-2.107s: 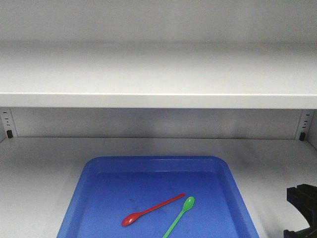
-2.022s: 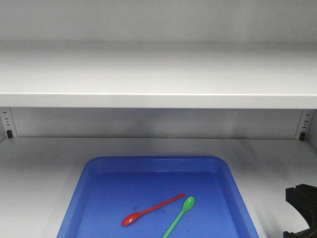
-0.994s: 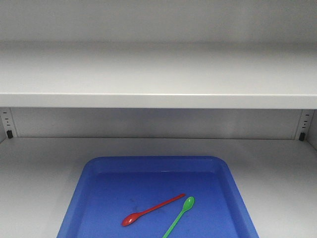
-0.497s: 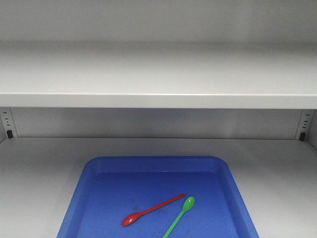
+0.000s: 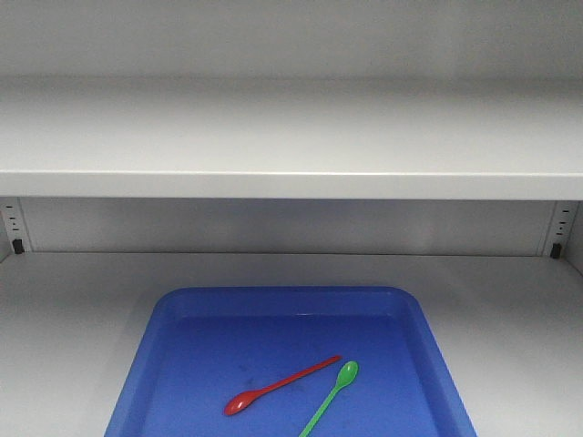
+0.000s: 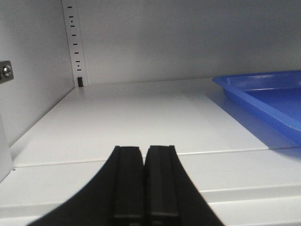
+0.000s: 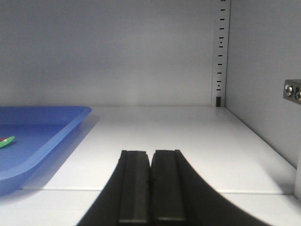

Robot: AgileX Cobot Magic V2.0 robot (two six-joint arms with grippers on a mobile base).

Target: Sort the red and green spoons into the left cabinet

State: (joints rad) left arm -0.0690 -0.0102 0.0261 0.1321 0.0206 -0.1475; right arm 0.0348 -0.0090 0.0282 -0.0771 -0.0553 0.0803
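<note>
A blue tray (image 5: 290, 364) sits on the lower shelf (image 5: 64, 309) of the pale grey cabinet (image 5: 291, 137), and both spoons lie inside it. The red spoon (image 5: 278, 386) rests on the tray floor near the tray's middle, its bowl pointing toward the tray's front-left and its handle angled toward the back-right. The green spoon (image 5: 333, 395) lies just to the right of the red one, close beside it but not touching, with its bowl toward the tray's back and its handle running down toward the front edge, where it leaves the front view. Above the tray a second wide shelf board (image 5: 291, 173) spans the cabinet, and peg-hole strips (image 5: 11, 226) run up the back corners well behind the tray. The left pincer (image 6: 143, 186) hovers over bare shelf to the left of the tray, its two dark fingers pressed together with nothing between them; the tray's far corner shows off to its right. The right pincer (image 7: 151, 188) hangs over bare shelf to the right of the tray, likewise closed and holding nothing, with the tray rim (image 7: 51, 129) and a sliver of the green spoon's bowl (image 7: 5, 141) to its left.
</note>
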